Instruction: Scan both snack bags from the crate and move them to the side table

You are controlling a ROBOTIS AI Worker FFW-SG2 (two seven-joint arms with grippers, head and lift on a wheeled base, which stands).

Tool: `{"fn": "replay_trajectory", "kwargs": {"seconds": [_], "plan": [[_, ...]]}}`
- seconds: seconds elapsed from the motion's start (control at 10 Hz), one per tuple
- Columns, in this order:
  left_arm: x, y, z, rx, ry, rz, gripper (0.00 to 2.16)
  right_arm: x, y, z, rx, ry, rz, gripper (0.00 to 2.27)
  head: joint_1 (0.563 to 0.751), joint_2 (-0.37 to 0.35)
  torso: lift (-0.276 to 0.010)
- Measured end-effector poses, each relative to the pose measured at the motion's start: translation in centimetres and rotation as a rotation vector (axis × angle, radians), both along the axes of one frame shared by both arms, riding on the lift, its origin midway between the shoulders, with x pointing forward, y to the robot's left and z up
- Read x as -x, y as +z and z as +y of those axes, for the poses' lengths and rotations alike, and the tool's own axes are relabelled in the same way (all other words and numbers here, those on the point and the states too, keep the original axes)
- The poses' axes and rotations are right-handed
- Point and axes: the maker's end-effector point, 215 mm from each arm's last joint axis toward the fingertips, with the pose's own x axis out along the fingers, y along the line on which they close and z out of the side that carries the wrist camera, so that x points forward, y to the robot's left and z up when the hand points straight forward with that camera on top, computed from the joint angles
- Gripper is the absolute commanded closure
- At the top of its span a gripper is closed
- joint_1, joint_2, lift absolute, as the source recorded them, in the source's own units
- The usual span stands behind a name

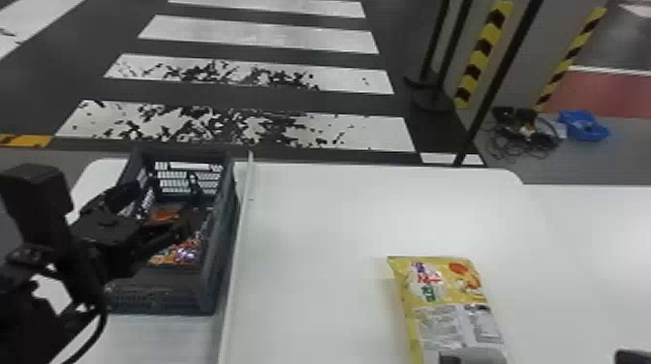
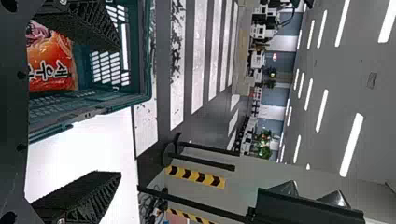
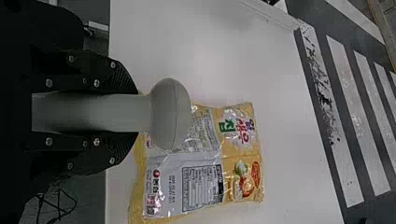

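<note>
At left in the head view, left gripper [image 1: 159,210] over the dark crate [image 1: 222,256], fingers spread wide, pinching nothing. In the left wrist view, one finger in front of the orange bag [image 2: 51,65] and the other in front of bare white tabletop. Orange bag lying inside the crate, partly hidden; one end directed toward the crate's far wall, long axis apparently along the crate's length. Next rightward, pale raised strip [image 1: 237,242] running away from the robot, just beside the crate. Right of centre, yellow bag [image 1: 443,285] flat on the white table [image 1: 339,218], labelled back uppermost; long axis pointing away from the robot, far end angled slightly left, pictured band at that far end, grey-white panel nearer the robot. In the right wrist view, right gripper [image 3: 137,113] closed on the handle of the light-grey scanner [image 3: 172,114], its rounded head overlapping the yellow bag's near part in the view; contact with the bag impossible to tell.
</note>
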Motion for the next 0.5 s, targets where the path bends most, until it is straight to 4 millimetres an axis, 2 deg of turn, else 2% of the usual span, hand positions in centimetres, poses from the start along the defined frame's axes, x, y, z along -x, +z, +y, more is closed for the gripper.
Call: {"fn": "replay_trajectory", "kwargs": {"seconds": [0.1, 0.2, 0.5], "plan": [[0.1, 0.1, 0.1, -0.001, 0.001, -0.001, 0.03, -0.4, 0.0, 0.0, 0.003, 0.003, -0.008, 2.24, 0.695, -0.095, -0.095], [0.3, 0.1, 0.1, -0.003, 0.002, -0.001, 0.03, -1.4, 0.4, -1.0, 0.020, -0.007, -0.034, 2.24, 0.695, -0.105, -0.095], [0.8, 0.0, 0.0, -0.006, -0.001, 0.004, 0.03, -6.0, 3.3, -6.8, 0.096, -0.041, -0.135, 2.24, 0.695, -0.178, -0.095]]}}
